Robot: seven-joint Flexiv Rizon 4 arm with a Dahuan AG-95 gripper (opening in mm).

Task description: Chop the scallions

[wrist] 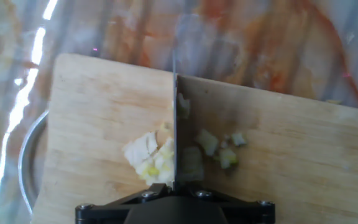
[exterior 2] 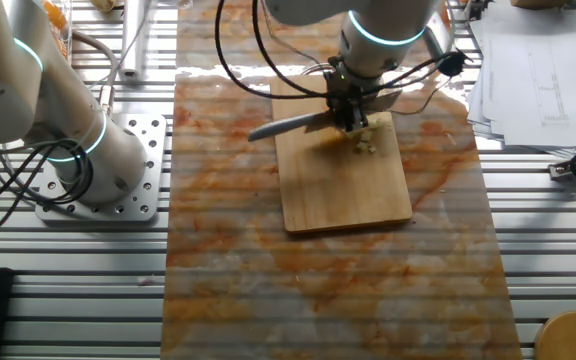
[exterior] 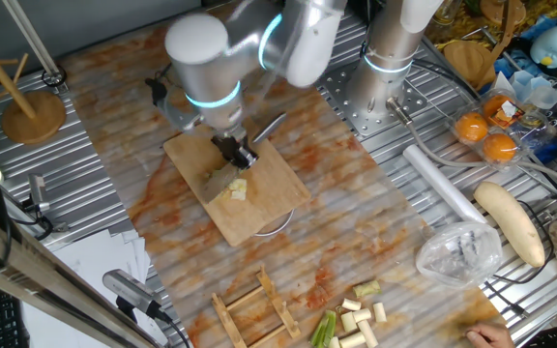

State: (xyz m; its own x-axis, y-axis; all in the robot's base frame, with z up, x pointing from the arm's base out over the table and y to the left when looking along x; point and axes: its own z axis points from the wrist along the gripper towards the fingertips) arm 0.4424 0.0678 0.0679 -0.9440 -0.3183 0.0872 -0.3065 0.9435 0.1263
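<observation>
A pile of chopped scallions (exterior: 237,188) lies on the wooden cutting board (exterior: 269,159), pale yellow bits (exterior 2: 366,141) by the blade. My gripper (exterior: 237,155) hangs over the board's middle, shut on a knife (exterior 2: 288,125) whose blade lies roughly level just above the wood. In the hand view the blade (wrist: 174,124) runs edge-on between a larger chunk of scallions (wrist: 149,155) on the left and small bits (wrist: 219,149) on the right. Uncut scallion segments (exterior: 356,319), white and green, lie at the table's near edge.
A metal loop handle sticks out from the board's end. A long white radish (exterior: 511,222), a plastic bag (exterior: 457,253) and oranges (exterior: 486,135) lie at the right. A wooden rack (exterior: 254,309) stands near the front, a second arm's base (exterior 2: 78,150) beside the mat.
</observation>
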